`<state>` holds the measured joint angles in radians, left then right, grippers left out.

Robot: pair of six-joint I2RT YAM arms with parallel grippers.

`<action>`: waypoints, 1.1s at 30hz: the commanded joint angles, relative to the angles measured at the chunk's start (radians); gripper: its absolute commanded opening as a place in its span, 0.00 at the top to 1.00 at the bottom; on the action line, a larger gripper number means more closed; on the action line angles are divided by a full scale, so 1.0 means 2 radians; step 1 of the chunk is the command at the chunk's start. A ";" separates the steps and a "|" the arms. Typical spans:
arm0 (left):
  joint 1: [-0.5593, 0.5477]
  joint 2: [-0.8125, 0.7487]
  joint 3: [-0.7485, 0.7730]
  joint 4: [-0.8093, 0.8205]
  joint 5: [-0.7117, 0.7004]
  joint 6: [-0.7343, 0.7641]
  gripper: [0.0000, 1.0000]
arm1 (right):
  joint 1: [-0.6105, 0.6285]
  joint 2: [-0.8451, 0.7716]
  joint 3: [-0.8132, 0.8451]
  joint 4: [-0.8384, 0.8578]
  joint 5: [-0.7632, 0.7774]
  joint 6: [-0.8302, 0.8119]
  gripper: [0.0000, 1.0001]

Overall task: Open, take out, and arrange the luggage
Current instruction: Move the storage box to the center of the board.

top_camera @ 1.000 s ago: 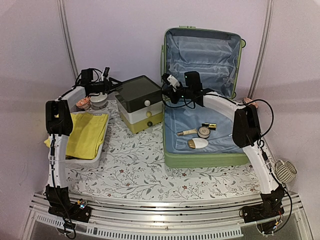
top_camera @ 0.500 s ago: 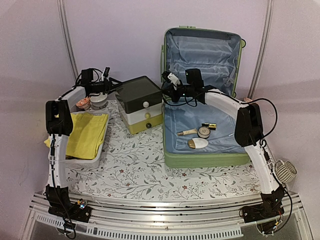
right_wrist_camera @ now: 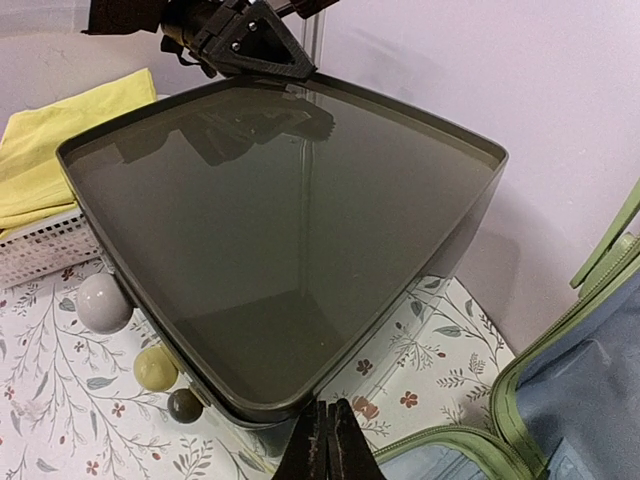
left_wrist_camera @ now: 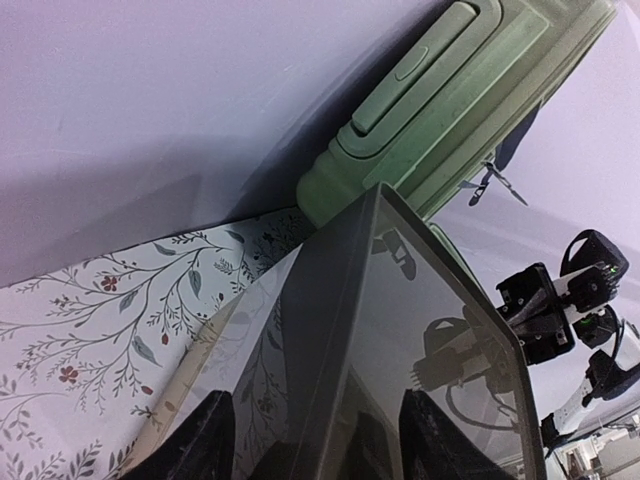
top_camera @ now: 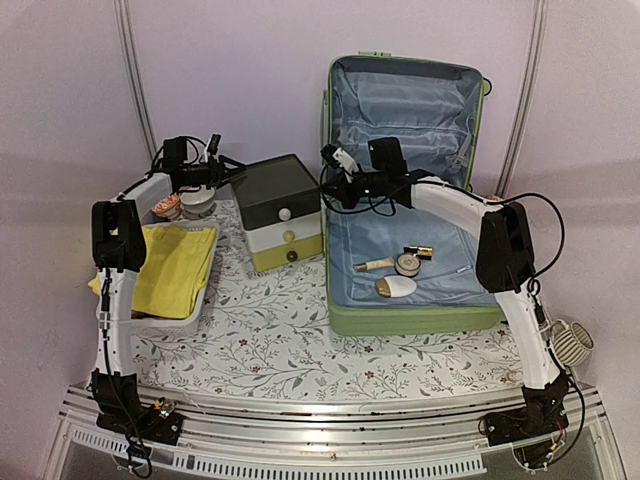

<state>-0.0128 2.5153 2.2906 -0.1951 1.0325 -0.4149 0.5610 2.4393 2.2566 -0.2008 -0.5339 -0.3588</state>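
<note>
Top external view: nearest you, the large light-green hard-shell luggage [top_camera: 400, 320] lies open at the right of the floral-patterned tabletop [top_camera: 280, 345]. Its base lies flat and its blue-lined half stands upright against the back wall. Four small articles lie in the base, not yet taken out: a cream tube [top_camera: 372, 265], a round compact [top_camera: 407, 264], a white oval case [top_camera: 397, 287] and a dark stick [top_camera: 418, 252]. At the left stands the white plastic mesh basket [top_camera: 165, 322], holding a yellow folded cloth [top_camera: 175, 265].

Beyond these, the dark-lidded white-and-yellow drawer box [top_camera: 280, 190] sits just beside the luggage wall. Your left gripper [left_wrist_camera: 320, 440] is spread astride the box's far left corner; contact cannot be told. Your right gripper [right_wrist_camera: 325, 445] is pressed together, empty, pushing against the box's right corner.

Judged step: squaring the box. Push low and slowly, keep the right fingers clear of the luggage rim, and stop before the box tilts.
</note>
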 commanded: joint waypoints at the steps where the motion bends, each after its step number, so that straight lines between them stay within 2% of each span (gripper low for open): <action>1: -0.031 0.006 -0.021 -0.051 0.023 0.028 0.43 | 0.048 -0.039 -0.028 0.014 -0.054 0.014 0.99; 12: -0.040 0.002 -0.028 -0.082 0.023 0.056 0.43 | 0.056 -0.068 -0.056 0.010 -0.046 0.026 0.99; 18: -0.046 -0.008 -0.049 -0.084 0.027 0.068 0.44 | 0.066 -0.098 -0.115 0.045 -0.031 0.040 0.99; 24: -0.050 -0.016 -0.062 -0.085 0.021 0.070 0.43 | 0.063 -0.112 -0.146 0.055 0.031 0.062 0.99; 33: -0.069 -0.032 -0.087 -0.116 0.014 0.103 0.44 | 0.065 -0.163 -0.238 0.069 0.030 0.067 0.98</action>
<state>-0.0624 2.4435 2.2036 -0.2310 0.9836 -0.2916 0.6525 2.1761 1.8408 -0.1074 -0.4473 -0.2390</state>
